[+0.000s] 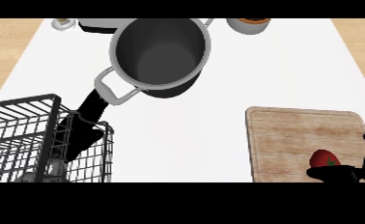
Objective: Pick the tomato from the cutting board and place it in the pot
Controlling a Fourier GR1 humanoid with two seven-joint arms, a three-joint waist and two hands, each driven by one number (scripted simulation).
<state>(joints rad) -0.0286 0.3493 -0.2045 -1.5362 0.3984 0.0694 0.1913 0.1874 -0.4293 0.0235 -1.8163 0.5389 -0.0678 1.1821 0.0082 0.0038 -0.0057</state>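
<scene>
- One wire basket of black mesh fills the 8 o'clock corner; its lower part is cut off by the view's edge.
- The left hand shows behind the basket's mesh, fingers pointing up towards the pot; the wires hide so much that I cannot tell whether it is open or curled.
- One dark pot with a steel rim stands at 12 o'clock, its near handle pointing to 7 o'clock.
- One wooden cutting board lies at 4 o'clock, well apart from the pot, with bare white counter between them.
- One red tomato sits on the board near its lower right corner.
- The right hand shows only as a dark shape at 5 o'clock, touching the tomato's underside; its state cannot be told.
- Along the top edge: a small cup-like thing at 11 o'clock, a white bowl at 1 o'clock, and a dark thing partly hidden behind the pot, all cut off.
</scene>
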